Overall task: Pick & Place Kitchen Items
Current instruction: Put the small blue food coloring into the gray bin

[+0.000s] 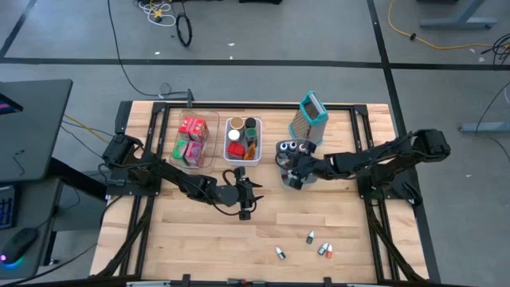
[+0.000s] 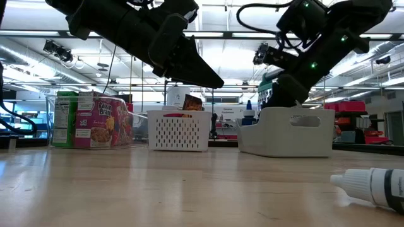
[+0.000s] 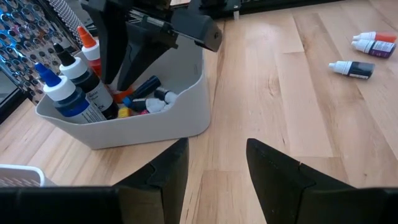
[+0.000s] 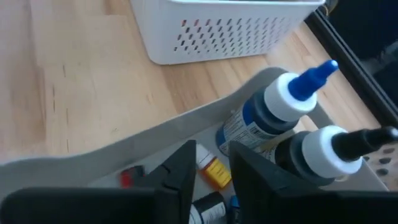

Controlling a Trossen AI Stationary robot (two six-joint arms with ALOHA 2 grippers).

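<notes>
Right wrist view alone shows the right gripper (image 4: 210,171) slightly parted, empty, inside the grey bin (image 4: 93,155); left wrist view shows the left gripper (image 3: 214,165) open, empty.

Low view: small bottle (image 2: 379,186) cut off by right edge, label unreadable. High view: four tiny bottles (image 1: 317,244) near table front, too small to tell caps or labels. Right wrist view: yellow bottle (image 4: 213,172) partly hidden behind right gripper (image 4: 211,167) fingers. Grey bin (image 3: 155,121) base hidden by right gripper.
</notes>
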